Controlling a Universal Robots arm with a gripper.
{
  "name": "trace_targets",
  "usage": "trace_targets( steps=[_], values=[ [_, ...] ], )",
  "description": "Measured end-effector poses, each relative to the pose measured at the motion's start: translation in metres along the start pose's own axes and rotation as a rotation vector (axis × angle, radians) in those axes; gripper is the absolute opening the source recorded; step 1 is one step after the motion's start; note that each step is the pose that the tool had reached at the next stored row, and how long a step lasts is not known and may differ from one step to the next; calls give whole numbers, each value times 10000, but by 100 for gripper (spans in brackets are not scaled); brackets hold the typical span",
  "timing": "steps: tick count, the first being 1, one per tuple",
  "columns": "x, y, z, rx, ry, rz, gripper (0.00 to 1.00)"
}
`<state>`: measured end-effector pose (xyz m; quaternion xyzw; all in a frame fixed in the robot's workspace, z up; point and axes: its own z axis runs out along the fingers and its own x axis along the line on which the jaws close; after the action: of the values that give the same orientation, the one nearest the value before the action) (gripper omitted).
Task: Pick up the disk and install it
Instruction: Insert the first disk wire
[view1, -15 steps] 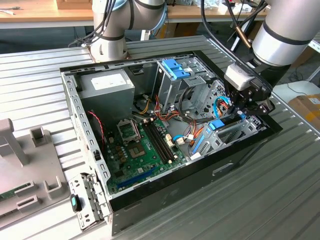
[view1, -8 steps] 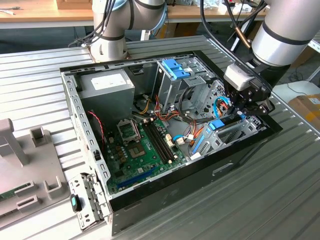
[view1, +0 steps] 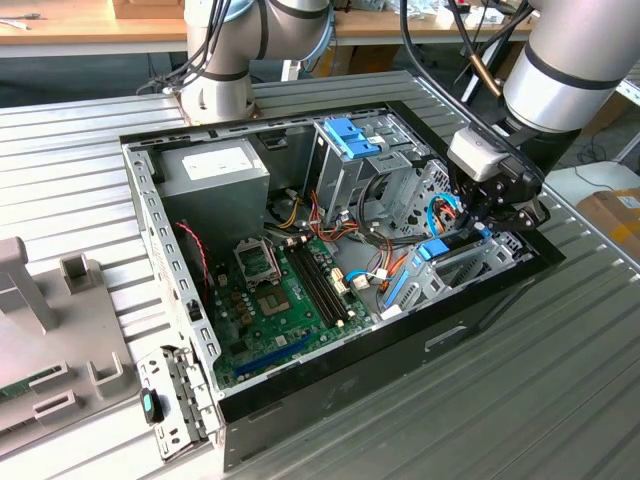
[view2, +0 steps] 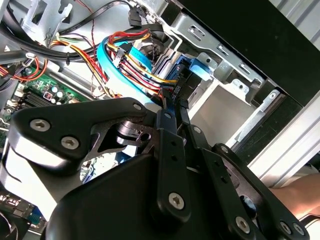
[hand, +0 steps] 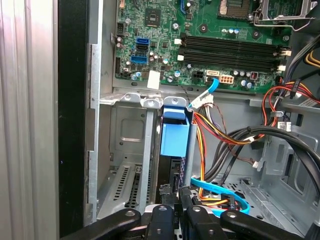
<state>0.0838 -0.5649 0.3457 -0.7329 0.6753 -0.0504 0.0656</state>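
The claw (hand: 173, 196) is pinched nearly shut beside the blue caddy in the silver drive bay (hand: 131, 137) in a corner of the open computer case (view1: 330, 378); bundled cables (hand: 225, 135) and the green motherboard (hand: 210, 40) lie beyond
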Motion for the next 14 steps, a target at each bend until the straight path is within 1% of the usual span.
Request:
trace_targets(
  steps=[5, 7, 9, 10, 11, 12, 14],
  values=[
    [0, 2, -4, 5, 15, 4, 16],
    [0, 2, -22, 34, 21, 13, 16],
    [-1, 2, -22, 47, 35, 90, 16],
    [-1, 2, -24, 49, 58, 167, 16],
    [-1, 2, -24, 50, 96, 273, 16],
    [-1, 2, -24, 56, 189, 411, 16],
    [-1, 11, -25, 79, 216, 451, 16]
  ],
)
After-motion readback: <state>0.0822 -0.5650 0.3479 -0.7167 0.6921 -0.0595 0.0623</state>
